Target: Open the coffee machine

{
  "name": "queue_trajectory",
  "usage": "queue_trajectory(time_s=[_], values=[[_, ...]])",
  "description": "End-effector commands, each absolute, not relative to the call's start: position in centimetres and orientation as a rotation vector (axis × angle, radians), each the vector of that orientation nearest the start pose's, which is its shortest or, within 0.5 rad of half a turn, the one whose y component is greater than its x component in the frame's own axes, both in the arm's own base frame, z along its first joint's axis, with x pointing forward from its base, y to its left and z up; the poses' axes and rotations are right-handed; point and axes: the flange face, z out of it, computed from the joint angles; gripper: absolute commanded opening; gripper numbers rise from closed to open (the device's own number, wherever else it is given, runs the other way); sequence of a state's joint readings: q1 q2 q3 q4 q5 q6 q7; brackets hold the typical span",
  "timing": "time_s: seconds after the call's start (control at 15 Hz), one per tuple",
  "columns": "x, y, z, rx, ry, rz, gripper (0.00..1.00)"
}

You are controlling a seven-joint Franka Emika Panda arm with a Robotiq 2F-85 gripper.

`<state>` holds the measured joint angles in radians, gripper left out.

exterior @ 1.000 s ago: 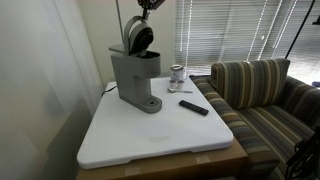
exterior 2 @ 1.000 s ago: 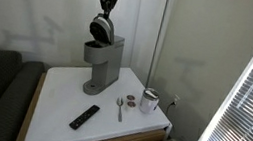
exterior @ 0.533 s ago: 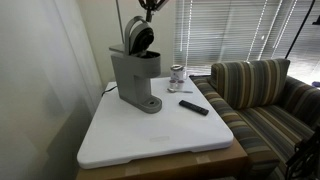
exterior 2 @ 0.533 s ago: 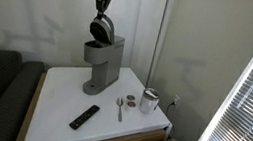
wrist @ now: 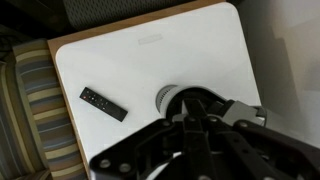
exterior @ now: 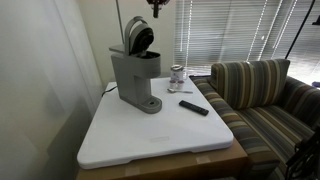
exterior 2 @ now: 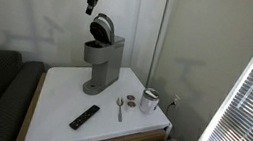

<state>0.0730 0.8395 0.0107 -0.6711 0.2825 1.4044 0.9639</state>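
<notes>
1. Wrist view looks straight down on the white table (wrist: 150, 55). The gripper (wrist: 196, 125) fills the 5 o'clock part of the picture as a dark mass. Its fingers are pressed together.
2. At the upper edge of that mass, a rounded grey top peeks out. This is the coffee machine (wrist: 168, 97), mostly hidden by the gripper.
3. A black remote (wrist: 103, 103) lies flat on the table at 9 o'clock from the machine. It is well apart from the machine and set at a slant.
4. In both exterior views the coffee machine (exterior: 135, 75) (exterior 2: 103, 65) stands upright on the table (exterior: 150, 135) (exterior 2: 62, 96), near the table's wall-side edge. Its round drip base rests on the white top.
5. The lid (exterior: 140, 37) (exterior 2: 103, 27) is swung up and tilted back, and its dark inside shows.
6. In an exterior view the gripper (exterior 2: 88, 8) hangs at 11 o'clock from the lid, apart from it and touching nothing. In an exterior view, the gripper (exterior: 157, 7) sits at 1 o'clock from the lid, cut off by the top edge.
7. In an exterior view the remote (exterior 2: 84, 116) lies at 7 o'clock from the machine. A spoon (exterior 2: 120, 107) is at 5 o'clock and a small silver jar (exterior 2: 149, 100) at 4 o'clock.
8. In an exterior view the jar (exterior: 177, 77) stands at 3 o'clock from the machine. Beyond the table's edge on that side is a striped sofa (exterior: 255, 85).
</notes>
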Motion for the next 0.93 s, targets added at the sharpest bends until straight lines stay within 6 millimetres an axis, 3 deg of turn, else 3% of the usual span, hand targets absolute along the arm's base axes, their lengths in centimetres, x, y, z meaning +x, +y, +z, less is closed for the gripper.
queue_trajectory(time_s=[0.0,0.13,0.27,0.33,0.87], values=[[72.3,8.6,49.0,-2.792,1.056,0.369,0.00],[72.0,8.5,49.6,-2.855,0.987,0.336,0.00],[71.9,8.5,50.1,-2.916,0.920,0.283,0.17],[71.8,8.6,50.2,-2.936,0.897,0.268,0.33],[70.9,9.7,51.2,-3.007,0.675,0.213,0.89]])
